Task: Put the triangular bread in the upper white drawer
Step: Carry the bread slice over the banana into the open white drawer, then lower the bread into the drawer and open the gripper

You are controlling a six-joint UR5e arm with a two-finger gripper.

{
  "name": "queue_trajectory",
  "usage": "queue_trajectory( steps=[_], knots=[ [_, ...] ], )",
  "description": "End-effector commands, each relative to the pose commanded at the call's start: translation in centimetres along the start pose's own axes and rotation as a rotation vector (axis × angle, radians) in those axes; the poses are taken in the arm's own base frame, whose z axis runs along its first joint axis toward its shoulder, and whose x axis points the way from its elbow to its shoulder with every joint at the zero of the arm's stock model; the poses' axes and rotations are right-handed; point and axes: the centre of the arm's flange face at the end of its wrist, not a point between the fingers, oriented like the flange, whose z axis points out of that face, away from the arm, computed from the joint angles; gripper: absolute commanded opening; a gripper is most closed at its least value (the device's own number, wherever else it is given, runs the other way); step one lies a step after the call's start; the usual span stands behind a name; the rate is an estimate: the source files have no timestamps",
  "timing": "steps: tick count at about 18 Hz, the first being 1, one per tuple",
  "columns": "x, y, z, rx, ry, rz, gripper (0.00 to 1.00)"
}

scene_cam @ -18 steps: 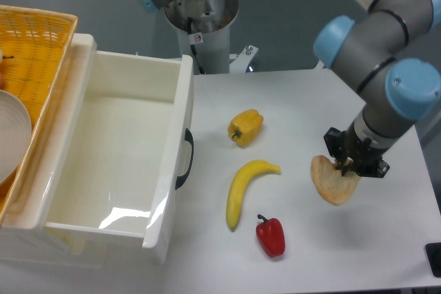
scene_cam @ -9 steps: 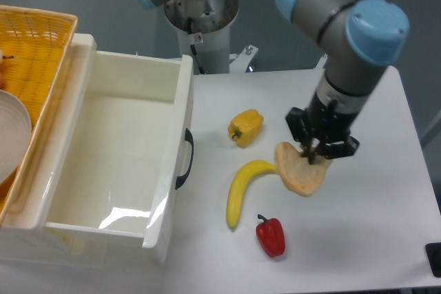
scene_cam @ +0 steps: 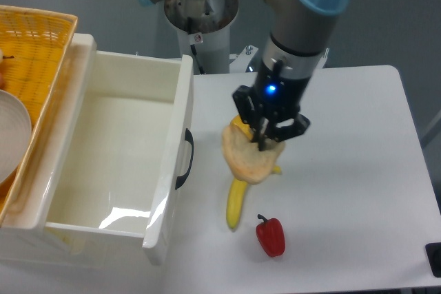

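White tabletop fills the single fixed view, with the upper white drawer [scene_cam: 172, 170] standing open at the left and a yellow wicker basket [scene_cam: 34, 46] behind it. Above the banana [scene_cam: 236, 204], the gripper [scene_cam: 265, 144] pinches the triangular bread [scene_cam: 247, 160] by its top edge, the slice hanging clear of the table. A red pepper [scene_cam: 271, 235] lies nearer the front. Carrying well likely means clearing the drawer's near wall with the dangling slice, then releasing low over the drawer floor.

A curved yellow banana [scene_cam: 236, 206] and a glossy red bell pepper [scene_cam: 271, 235] lie near each other on the white surface [scene_cam: 358, 191]. A yellow wicker basket [scene_cam: 31, 53] sits far left.
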Motion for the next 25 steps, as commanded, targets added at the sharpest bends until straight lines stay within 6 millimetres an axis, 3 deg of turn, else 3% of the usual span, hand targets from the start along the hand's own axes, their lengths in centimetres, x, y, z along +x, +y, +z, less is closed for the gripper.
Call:
queue_trajectory(
  steps=[7,11,19,21,22,25],
  knots=[
    [6.5,-4.5,2.1,-0.002,0.054,0.057,0.00],
    [9.3,-5.1,3.3,-0.017,0.079,0.081,0.00],
    [11.6,-5.6,6.7,-0.060,0.128,0.116,0.01],
    [11.5,-5.5,7.0,-0.060,0.128,0.118,0.07],
    [11.6,-5.5,7.3,-0.059,0.130,0.122,0.19],
    [11.3,-5.4,8.0,-0.066,0.136,0.120,0.42]
  ],
)
